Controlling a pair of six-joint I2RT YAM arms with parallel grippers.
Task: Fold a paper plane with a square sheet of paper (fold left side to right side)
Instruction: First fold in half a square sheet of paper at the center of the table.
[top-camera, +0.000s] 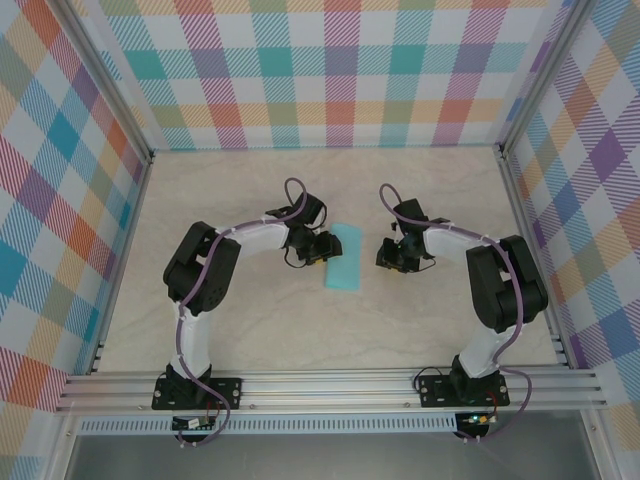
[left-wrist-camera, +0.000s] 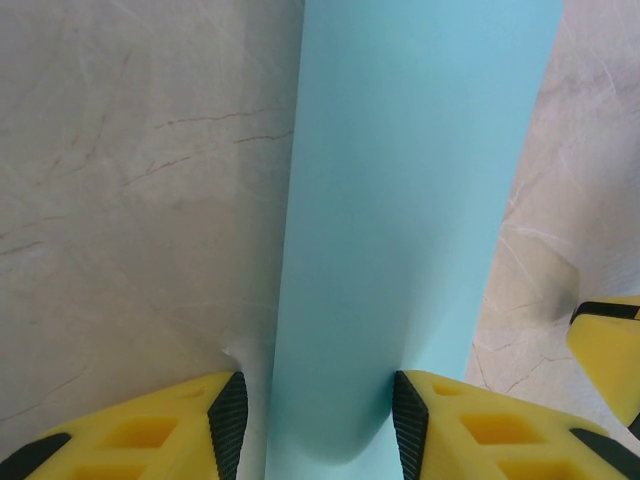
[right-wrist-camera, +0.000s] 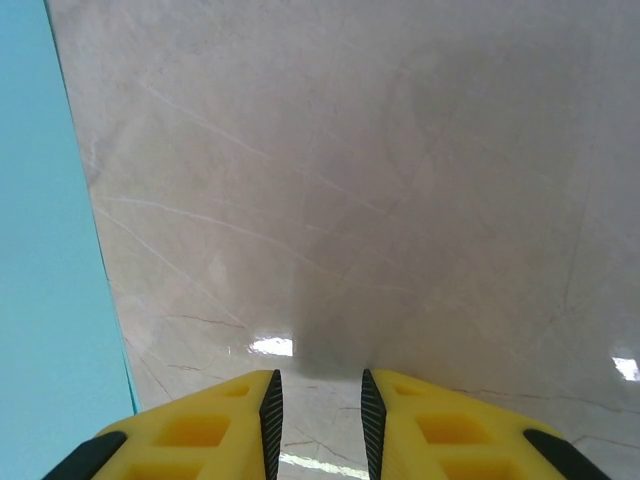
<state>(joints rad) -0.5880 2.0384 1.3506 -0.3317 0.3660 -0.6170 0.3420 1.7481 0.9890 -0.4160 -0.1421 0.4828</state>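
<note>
Left arm (top-camera: 200, 270): elbow raised and bent, forearm reaching inward to the right, left gripper (top-camera: 322, 246) low over the table with its jaws partly open. Right arm (top-camera: 500, 280): mirrored pose, forearm reaching inward to the left, right gripper (top-camera: 390, 255) pointing down. Its jaws stand parted by a narrow gap, with nothing between them.

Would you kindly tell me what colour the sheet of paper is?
The sheet of paper is plain light turquoise; clearest in the left wrist view.
</note>
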